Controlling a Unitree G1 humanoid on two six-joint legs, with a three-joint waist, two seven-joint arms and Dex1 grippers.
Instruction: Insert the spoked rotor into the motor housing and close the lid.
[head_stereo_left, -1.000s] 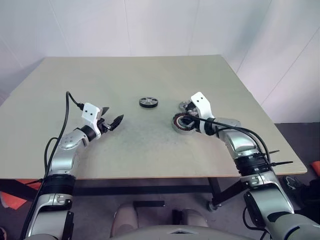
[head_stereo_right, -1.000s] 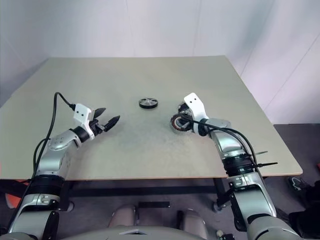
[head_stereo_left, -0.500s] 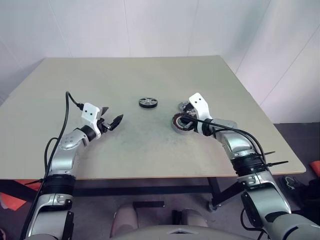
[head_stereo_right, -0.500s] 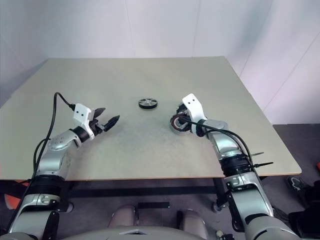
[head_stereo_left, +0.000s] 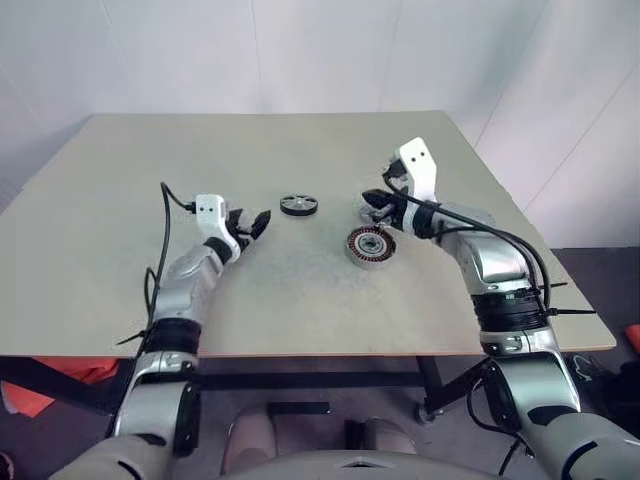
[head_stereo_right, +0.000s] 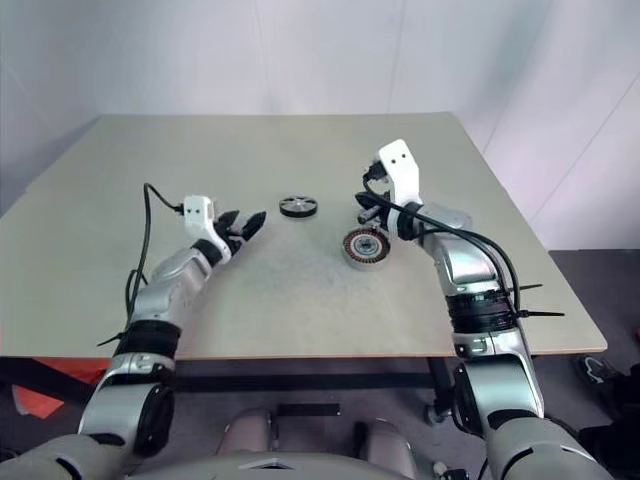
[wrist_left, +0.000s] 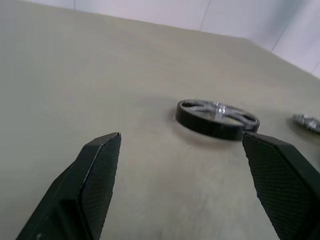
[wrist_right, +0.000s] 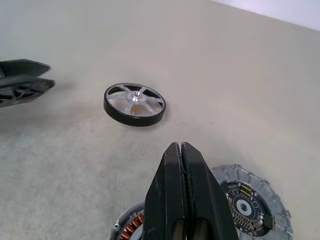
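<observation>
Rotor (head_stereo_left: 298, 205), seen from the head, lies flat on the table (head_stereo_left: 150, 170) just ahead of the left claw (head_stereo_left: 253, 222), a short gap between them. That claw hovers low over the tabletop with its two black fingers spread apart and nothing between them. The right claw (head_stereo_left: 376, 199) hangs above the table, closed on nothing. The motor housing (head_stereo_left: 370, 245), with its copper windings facing up, sits below and a little nearer the robot than that claw, not touching it. The lid (head_stereo_left: 372, 212) lies partly hidden beneath the same claw, just beyond the housing.

From the left wrist, the fingers (wrist_left: 95, 180) stand wide apart, and the rotor (wrist_left: 217, 119) rests on the table ahead of them, nearer the finger on the housing's side. A sliver of the lid (wrist_left: 306, 121) shows past that finger.

From the right wrist, the two fingers (wrist_right: 182, 195) are pressed together, empty. The rotor (wrist_right: 134, 103) lies ahead of them, well clear. The lid (wrist_right: 250, 202) and the edge of the housing (wrist_right: 127, 227) flank the closed fingertips underneath, and the left claw (wrist_right: 20, 82) points toward the rotor from the far side.
</observation>
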